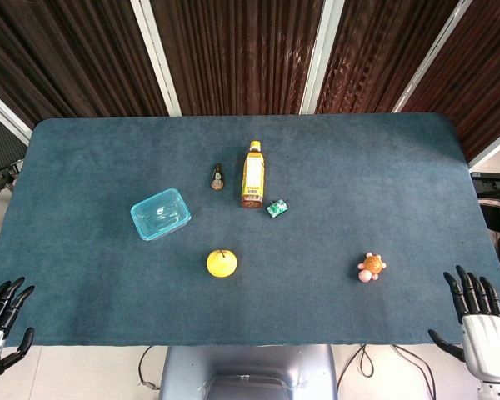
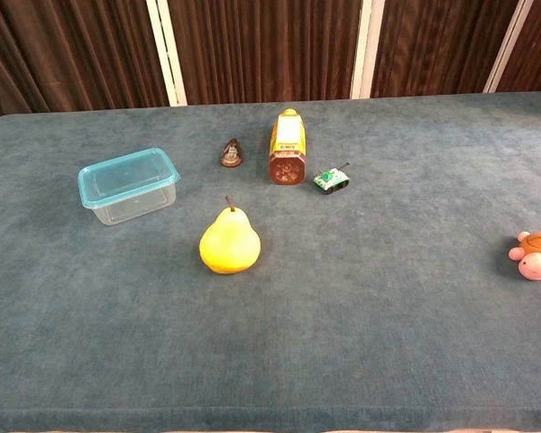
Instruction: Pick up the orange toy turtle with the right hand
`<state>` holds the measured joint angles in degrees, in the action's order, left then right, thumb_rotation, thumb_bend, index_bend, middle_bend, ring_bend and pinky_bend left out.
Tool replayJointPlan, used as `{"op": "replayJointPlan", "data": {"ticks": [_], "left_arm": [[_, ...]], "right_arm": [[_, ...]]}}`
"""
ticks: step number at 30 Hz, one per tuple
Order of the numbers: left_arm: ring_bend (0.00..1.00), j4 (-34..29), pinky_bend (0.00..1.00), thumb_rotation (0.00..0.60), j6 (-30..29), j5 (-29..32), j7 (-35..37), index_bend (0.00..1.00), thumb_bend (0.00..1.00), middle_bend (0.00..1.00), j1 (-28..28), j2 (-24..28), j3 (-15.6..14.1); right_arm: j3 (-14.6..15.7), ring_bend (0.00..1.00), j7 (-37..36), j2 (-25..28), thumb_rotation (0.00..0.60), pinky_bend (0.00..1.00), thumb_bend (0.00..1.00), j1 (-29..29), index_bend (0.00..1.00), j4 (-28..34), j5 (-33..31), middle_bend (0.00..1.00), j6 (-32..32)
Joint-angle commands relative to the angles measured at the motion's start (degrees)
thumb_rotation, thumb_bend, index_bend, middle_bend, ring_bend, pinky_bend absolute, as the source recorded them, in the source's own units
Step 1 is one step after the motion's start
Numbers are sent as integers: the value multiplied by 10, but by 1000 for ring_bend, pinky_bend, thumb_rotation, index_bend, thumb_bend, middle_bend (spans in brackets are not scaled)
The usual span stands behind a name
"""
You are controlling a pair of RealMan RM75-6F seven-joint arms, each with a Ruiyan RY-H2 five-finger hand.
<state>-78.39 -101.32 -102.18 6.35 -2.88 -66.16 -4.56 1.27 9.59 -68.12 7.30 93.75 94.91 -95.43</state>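
Ahead-left of your right hand (image 1: 487, 321), the small orange-shelled toy turtle (image 1: 371, 267) sits untouched on the blue felt worktop (image 1: 317, 317); hand parked at the edge, fingers spread, empty, likely awaiting reach.

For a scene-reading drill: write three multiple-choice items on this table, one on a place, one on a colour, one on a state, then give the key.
1. Where is the orange toy turtle?
A. inside the container
B. on the cloth near the right hand
C. beside the bottle

2. What colour is the pear?
A. yellow
B. green
C. red

3. How is the right hand?
A. holding the turtle
B. pressing the pear
C. empty, fingers apart

Key: B, the turtle lies alone on that side; A, its skin is yellow; C, nothing is in it.
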Motion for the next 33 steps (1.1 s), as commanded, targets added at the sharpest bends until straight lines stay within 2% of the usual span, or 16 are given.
{"op": "replayJointPlan", "data": {"ticks": [1, 7, 10, 11, 13, 14, 15, 17, 21, 26, 33], "left_arm": [[29, 2, 285, 600, 1, 0, 3, 86, 466, 0, 0, 0, -1], [34, 3, 286, 600, 1, -4, 4, 90, 464, 0, -1, 2, -5], [37, 2, 286, 600, 0, -4, 5, 96, 467, 0, -2, 2, -5], [39, 2, 287, 600, 0, -3, 5, 99, 467, 0, -2, 2, -5], [41, 1, 289, 600, 2, -3, 5, 102, 467, 0, -2, 3, -6], [43, 1, 289, 600, 2, -3, 7, 104, 467, 0, -2, 4, -7], [45, 1, 289, 600, 2, -3, 8, 104, 467, 0, -2, 5, -7], [48, 0, 290, 600, 1, -3, 11, 105, 466, 0, -2, 5, -7], [51, 0, 291, 600, -2, -2, 17, 109, 465, 2, -4, 6, -7], [51, 4, 291, 600, -3, -4, 22, 115, 466, 5, -4, 7, -9], [53, 5, 297, 600, -5, -5, 31, 120, 467, 10, -5, 9, -10]], "right_arm": [[0, 0, -2, -2, 600, 53, 74, -1, 0, -2, 0, 0, 2], [-4, 0, -13, -7, 600, 61, 74, -3, 0, -9, 2, 0, -3], [-11, 27, -25, -10, 600, 129, 90, -8, 0, -17, 6, 0, -8], [-15, 76, -29, -11, 600, 167, 97, -11, 0, -22, 7, 0, -9], [-21, 290, -31, -14, 600, 329, 112, -15, 27, -30, 6, 17, -9], [-26, 363, -31, -15, 600, 393, 116, -20, 50, -36, 6, 33, -8], [-29, 488, -32, -17, 600, 515, 122, -24, 103, -41, 7, 82, -7], [-34, 662, -43, -17, 600, 699, 132, -36, 193, -49, 7, 167, 5], [-45, 827, -62, -15, 600, 900, 159, -66, 310, -58, -14, 224, 56], [-59, 886, -65, -26, 600, 972, 210, -109, 378, -79, -52, 260, 132], [-75, 919, -87, -69, 600, 1000, 275, -151, 479, -135, -86, 339, 190]]}}
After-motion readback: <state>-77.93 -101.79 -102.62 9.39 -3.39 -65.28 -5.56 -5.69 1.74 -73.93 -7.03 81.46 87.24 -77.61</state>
